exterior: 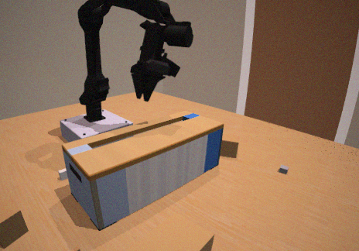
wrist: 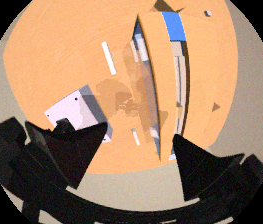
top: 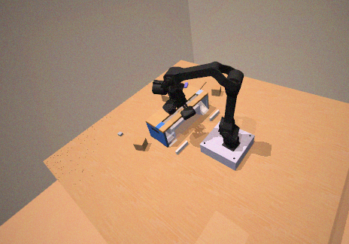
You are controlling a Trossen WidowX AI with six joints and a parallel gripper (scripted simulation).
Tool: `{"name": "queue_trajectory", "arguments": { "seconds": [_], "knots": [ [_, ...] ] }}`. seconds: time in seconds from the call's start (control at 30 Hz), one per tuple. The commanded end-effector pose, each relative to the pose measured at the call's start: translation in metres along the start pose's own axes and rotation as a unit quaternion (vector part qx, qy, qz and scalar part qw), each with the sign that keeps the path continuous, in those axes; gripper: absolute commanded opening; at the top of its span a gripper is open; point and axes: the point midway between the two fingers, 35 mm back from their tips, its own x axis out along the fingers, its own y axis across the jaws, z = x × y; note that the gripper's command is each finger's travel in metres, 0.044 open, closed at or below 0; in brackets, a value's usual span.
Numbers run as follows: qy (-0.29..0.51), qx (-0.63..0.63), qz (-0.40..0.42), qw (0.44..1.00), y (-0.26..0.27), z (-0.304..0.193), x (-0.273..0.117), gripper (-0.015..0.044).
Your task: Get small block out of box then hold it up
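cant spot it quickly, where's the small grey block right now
The small grey block lies on the table, apart from the box's blue end, in the exterior view's right half.
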Motion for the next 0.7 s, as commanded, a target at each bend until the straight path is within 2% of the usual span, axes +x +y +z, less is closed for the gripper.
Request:
{"name": "queue_trajectory", "arguments": {
  "seconds": [0.0,0.67],
  "knots": [
    [0.041,-0.206,0.024,0.977,-0.03,0.0,0.025,0.04],
    [0.041,-0.206,0.024,0.977,-0.03,0.004,0.036,0.04]
  ]
}}
